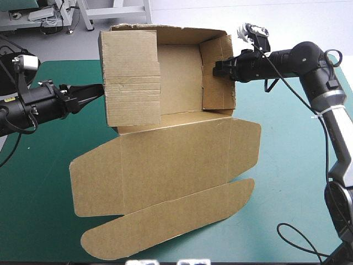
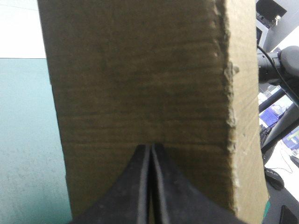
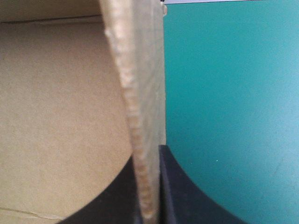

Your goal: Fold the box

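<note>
L grip (image 2: 150, 149) closed, at box (image 1: 176, 149) wall | R grip (image 1: 216, 69) pinching opp wall

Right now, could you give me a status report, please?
Left gripper shut, tip against left wall of the box. Right gripper shut on the right wall. Lid flat. Nothing in the way.

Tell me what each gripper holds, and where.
Right gripper is shut on the box, on the edge of its right wall. Left gripper is shut, tips at the left wall, gripping nothing.

The box (image 1: 165, 149) is brown, the cover (image 1: 44, 165) teal-green.
</note>
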